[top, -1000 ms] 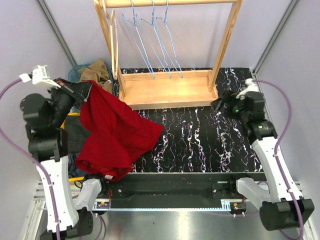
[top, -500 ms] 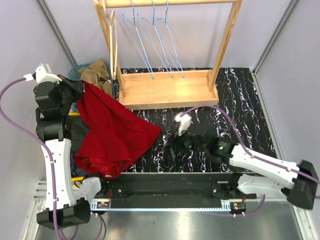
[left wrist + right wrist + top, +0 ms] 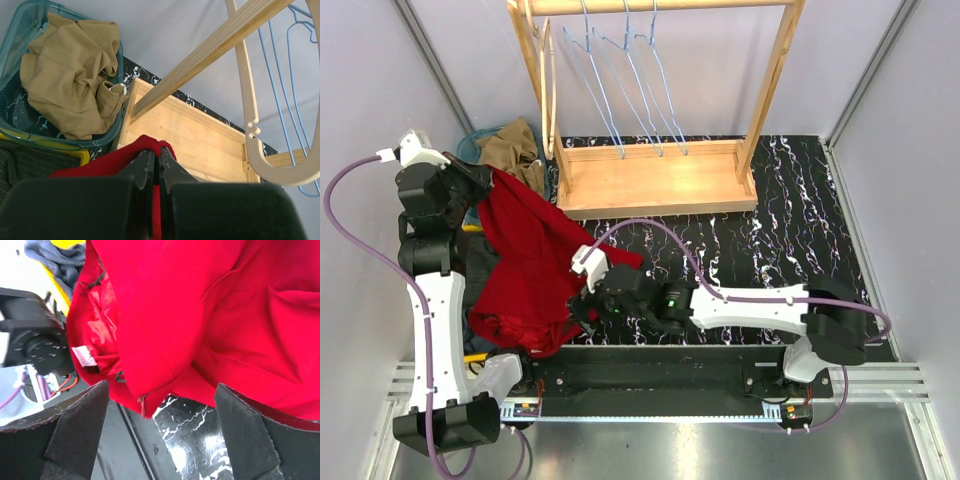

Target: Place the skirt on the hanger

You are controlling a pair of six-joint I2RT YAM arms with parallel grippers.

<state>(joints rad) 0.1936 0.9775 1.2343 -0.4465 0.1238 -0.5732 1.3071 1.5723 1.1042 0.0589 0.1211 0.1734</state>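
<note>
One hand (image 3: 161,387) (right) nearer skirt (image 3: 535,255)

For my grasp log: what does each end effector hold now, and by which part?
The left end effector pinches the red skirt by a fold at its uppermost corner. The right end effector is open facing the skirt, holding nothing.
</note>
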